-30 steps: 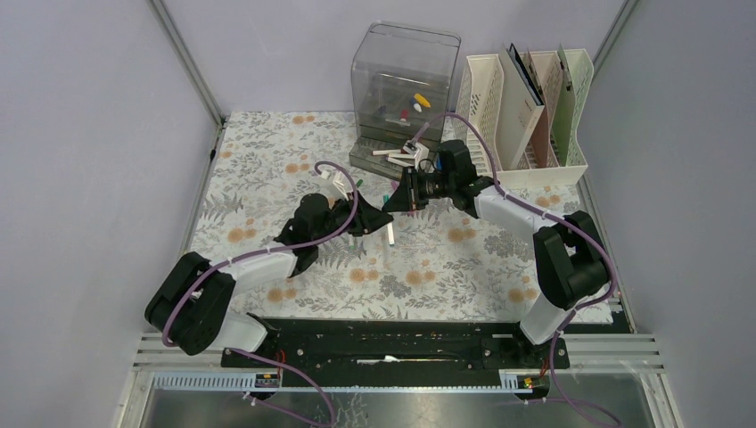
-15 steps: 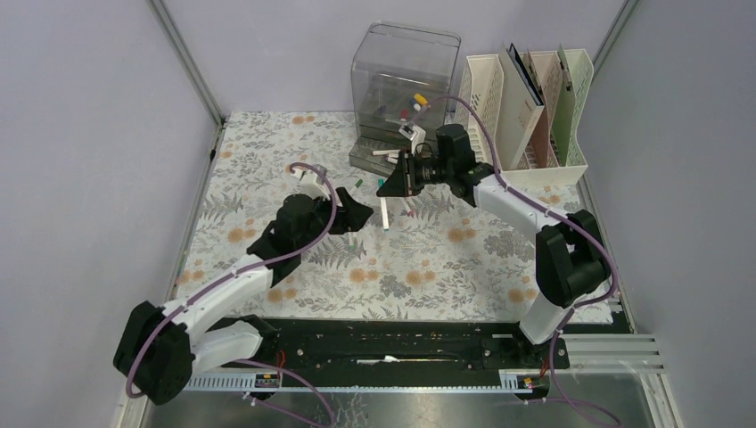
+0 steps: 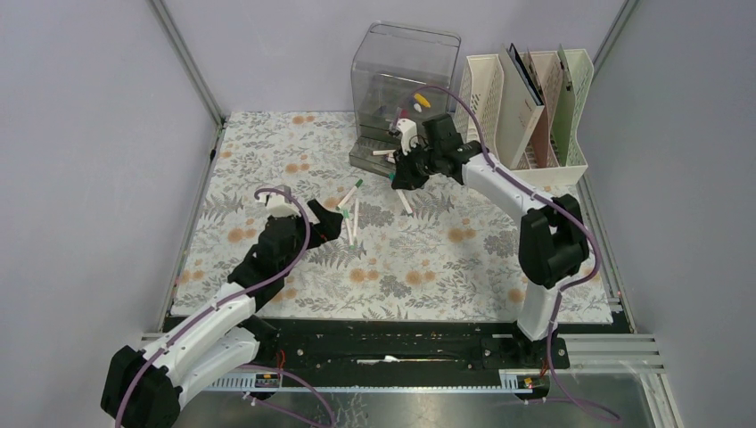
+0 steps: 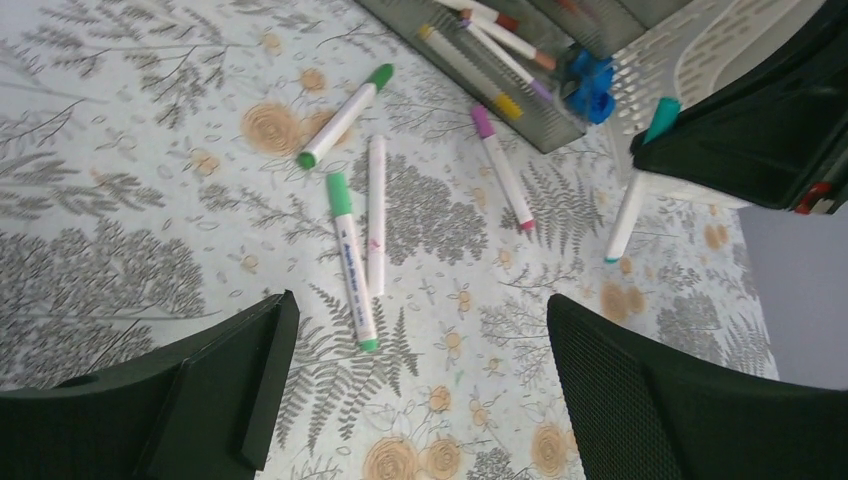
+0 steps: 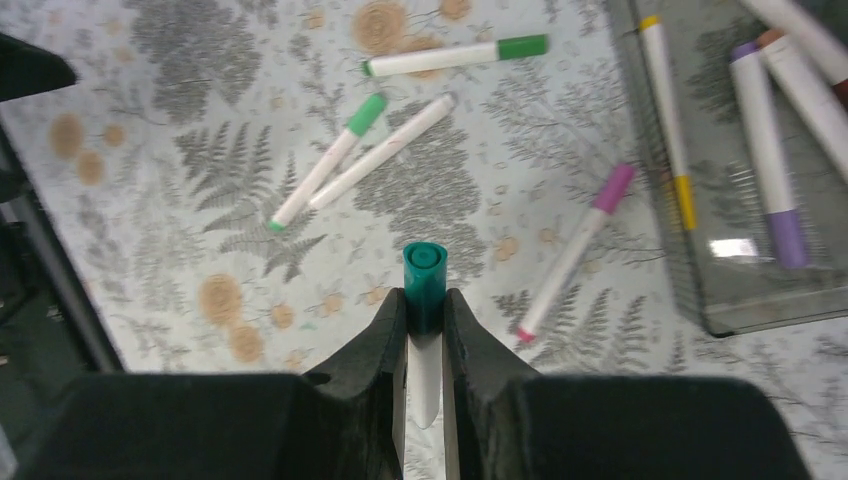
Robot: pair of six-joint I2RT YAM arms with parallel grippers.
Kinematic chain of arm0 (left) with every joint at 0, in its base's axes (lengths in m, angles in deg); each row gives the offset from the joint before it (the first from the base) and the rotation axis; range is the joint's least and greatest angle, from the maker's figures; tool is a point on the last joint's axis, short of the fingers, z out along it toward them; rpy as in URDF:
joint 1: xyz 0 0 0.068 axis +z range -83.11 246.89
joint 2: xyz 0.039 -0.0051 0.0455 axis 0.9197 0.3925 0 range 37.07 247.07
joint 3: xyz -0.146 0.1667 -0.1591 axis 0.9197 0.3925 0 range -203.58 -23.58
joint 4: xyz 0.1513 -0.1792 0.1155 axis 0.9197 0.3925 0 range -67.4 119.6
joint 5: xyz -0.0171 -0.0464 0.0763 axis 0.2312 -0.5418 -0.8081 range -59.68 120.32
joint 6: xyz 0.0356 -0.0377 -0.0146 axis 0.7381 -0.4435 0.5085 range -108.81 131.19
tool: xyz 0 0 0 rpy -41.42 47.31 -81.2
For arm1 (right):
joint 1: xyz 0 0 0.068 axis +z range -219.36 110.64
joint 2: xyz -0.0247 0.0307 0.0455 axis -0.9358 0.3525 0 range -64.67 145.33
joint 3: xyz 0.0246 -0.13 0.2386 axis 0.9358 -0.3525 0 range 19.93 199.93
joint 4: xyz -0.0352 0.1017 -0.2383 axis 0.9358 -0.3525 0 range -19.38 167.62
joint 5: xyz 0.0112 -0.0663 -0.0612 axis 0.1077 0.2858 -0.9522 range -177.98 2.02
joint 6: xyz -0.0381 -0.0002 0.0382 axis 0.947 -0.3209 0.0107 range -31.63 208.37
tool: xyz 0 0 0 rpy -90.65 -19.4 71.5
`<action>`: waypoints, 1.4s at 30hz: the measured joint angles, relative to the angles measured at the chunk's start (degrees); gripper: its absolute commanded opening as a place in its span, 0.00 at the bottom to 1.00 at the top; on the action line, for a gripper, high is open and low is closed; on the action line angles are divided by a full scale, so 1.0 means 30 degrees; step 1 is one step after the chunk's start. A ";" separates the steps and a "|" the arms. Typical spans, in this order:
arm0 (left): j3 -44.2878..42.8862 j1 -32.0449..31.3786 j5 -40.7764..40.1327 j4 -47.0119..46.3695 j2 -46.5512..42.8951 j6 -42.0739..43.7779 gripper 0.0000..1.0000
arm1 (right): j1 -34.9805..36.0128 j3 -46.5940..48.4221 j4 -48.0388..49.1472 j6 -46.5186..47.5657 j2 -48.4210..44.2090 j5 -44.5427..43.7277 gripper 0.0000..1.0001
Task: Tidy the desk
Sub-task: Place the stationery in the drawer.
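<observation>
My right gripper (image 5: 425,305) is clamped on a teal-capped marker (image 5: 424,268), hanging over the leaf-printed tabletop (image 3: 267,152) just in front of the grey tray (image 5: 715,285), where yellow-, purple- and brown-capped pens (image 5: 665,110) lie. Behind the tray, the clear box (image 3: 406,76) holds a few small coloured pieces I can't identify. The file holders (image 3: 486,102) at far right carry upright folders (image 3: 521,89). My left gripper (image 4: 418,310) hangs spread wide, nothing in it, above two green-capped markers (image 4: 345,120), a white one (image 4: 376,215) and a pink-capped one (image 4: 500,170), loose on the cloth.
</observation>
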 measured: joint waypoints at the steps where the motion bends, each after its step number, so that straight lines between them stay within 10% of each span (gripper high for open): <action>1: 0.0160 0.0029 -0.0153 0.0175 -0.0131 -0.0087 0.99 | 0.0000 0.0291 -0.0138 0.0364 0.0189 -0.0335 0.00; 23: 0.0452 0.0197 -0.0138 0.0408 0.0240 -0.1056 0.99 | 0.0051 0.8539 -0.0299 0.7002 0.6492 -0.6244 0.04; 34: 0.0459 0.0226 0.0095 0.0131 0.0947 -0.1268 0.99 | 0.0131 0.8633 0.1224 0.8721 0.7810 -0.7970 0.59; 42: 0.0459 0.0248 0.0721 -0.0758 0.2200 -0.2098 0.99 | 0.0138 0.7868 0.1683 0.8320 0.7796 -0.8211 0.64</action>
